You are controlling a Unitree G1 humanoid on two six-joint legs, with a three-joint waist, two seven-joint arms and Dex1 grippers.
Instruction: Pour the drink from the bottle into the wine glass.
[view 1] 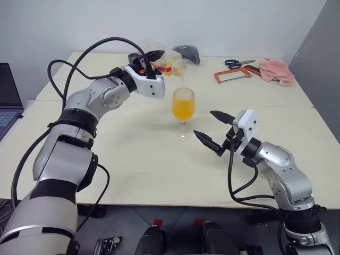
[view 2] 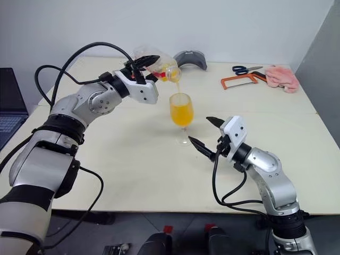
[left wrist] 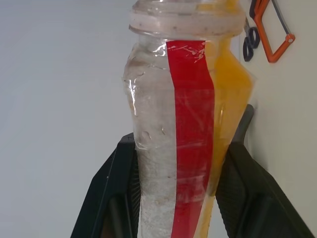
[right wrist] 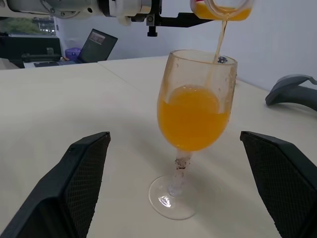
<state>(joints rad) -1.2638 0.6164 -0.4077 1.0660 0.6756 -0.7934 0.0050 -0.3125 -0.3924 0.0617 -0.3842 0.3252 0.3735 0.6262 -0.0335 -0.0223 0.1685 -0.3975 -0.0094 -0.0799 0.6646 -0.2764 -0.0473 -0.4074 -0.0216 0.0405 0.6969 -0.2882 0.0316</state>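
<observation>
My left gripper is shut on the bottle, a clear plastic one with a red label strip, tipped on its side above the wine glass. A thin stream of orange drink runs from the bottle's mouth into the glass. The glass stands upright on the table, its bowl mostly full of orange drink. My right gripper is open just right of the glass, fingers apart on either side of the stem's line, not touching it.
At the back right lie an orange-handled hacksaw, blue scissors and a pink cloth. A grey object rests behind the bottle. A laptop sits off the table's left edge.
</observation>
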